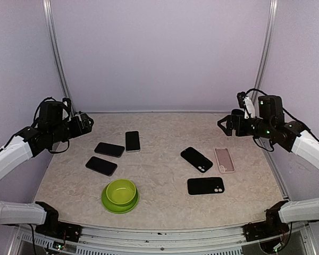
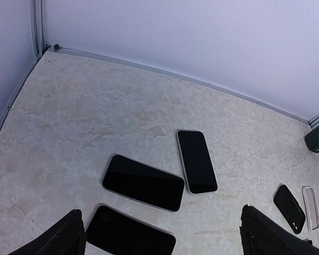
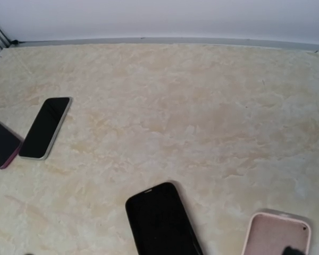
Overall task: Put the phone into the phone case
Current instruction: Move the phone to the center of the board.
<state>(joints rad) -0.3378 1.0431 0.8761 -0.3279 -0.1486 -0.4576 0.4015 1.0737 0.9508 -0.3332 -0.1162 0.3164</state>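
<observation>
Three dark-screened phones lie on the left of the table: a white-edged one (image 1: pixel 132 141) (image 2: pixel 196 161), a second (image 1: pixel 109 149) (image 2: pixel 143 182) and a third (image 1: pixel 101 166) (image 2: pixel 130 234). On the right lie a pink phone case (image 1: pixel 224 160) (image 3: pixel 276 234), open side up, and two black cases with camera cutouts (image 1: pixel 196 159) (image 1: pixel 206 186); the farther one also shows in the right wrist view (image 3: pixel 160 220). My left gripper (image 1: pixel 87 123) (image 2: pixel 159 226) hovers open above the phones. My right gripper (image 1: pixel 223 126) hovers open and empty above the table behind the cases; only a fingertip (image 3: pixel 292 251) shows in its wrist view.
A green bowl (image 1: pixel 119 195) on a green plate stands near the front edge, left of centre. White walls enclose the table on the back and both sides. Bare marbled tabletop (image 1: pixel 165 133) lies between the phones and the cases.
</observation>
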